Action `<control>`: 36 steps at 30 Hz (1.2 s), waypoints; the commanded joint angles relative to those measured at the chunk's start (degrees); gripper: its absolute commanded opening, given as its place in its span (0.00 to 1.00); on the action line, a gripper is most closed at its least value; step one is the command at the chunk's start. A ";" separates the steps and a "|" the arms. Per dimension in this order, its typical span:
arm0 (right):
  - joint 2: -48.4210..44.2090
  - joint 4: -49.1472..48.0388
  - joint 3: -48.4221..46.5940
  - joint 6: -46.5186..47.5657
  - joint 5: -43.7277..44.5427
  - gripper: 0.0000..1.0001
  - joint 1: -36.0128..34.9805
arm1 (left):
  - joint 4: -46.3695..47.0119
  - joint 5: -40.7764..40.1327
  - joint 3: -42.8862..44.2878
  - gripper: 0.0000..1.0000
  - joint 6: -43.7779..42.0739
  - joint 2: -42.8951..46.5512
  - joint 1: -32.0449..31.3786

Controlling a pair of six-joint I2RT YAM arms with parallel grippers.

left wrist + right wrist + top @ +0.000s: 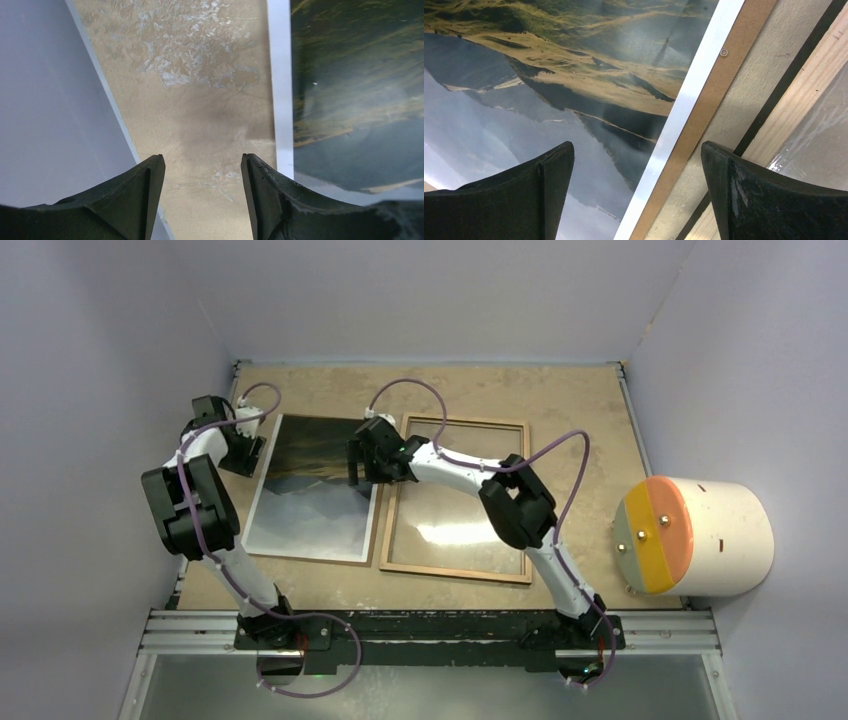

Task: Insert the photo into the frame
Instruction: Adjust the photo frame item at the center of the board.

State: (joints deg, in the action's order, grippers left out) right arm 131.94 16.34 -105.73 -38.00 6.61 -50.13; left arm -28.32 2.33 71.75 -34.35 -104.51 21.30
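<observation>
**Take the sheet alone, by its border**

The thin, glossy rectangular photo of a grey-green misty mountain landscape (315, 495) lies picture-up on a flat, plain brown backing board (719, 95), left of centre on the tan table (520, 390). Just to its right, with a narrow strip of table between them, lies the large rectangular frame (455, 573), its light wooden back upward and its clear pane catching the light.

The right gripper (636, 150) hangs over the photo's right edge near the far corner. Its fingers are spread wide and hold nothing, one above the picture and the other above the strip of table beside the frame. The left gripper (202, 165) sits at the photo's far left edge, partly spread and empty over bare table, its right finger beside the white border.

The step in hand looks like getting a grip on the photo. A flat sheet offers little to pinch, so each finger should probably work in at the white border and catch the paper but not the board beneath. Lifting both sides together would likely limit sagging and creasing.
</observation>
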 commanded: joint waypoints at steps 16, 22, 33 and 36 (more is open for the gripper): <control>0.10 -3.67 2.12 -7.21 -6.45 0.98 3.55 | 9.13 -2.59 -0.22 0.59 6.15 -7.23 -4.55; 0.42 -9.53 3.73 -12.20 -14.49 0.97 3.24 | 9.94 -2.68 -1.31 0.59 6.84 -7.32 -6.19; 0.73 -12.67 5.05 -16.75 -20.46 0.99 2.28 | 7.56 0.03 -2.64 0.57 5.62 -2.57 -7.41; 1.50 -12.70 5.26 -17.92 -22.51 0.99 2.24 | 7.50 0.78 -4.44 0.57 5.48 -0.87 -7.85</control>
State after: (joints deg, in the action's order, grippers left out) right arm 131.74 7.22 -101.62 -51.88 -8.62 -46.04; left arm -16.75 -3.49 70.26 -29.82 -109.27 15.35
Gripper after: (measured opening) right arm 0.987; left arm 0.565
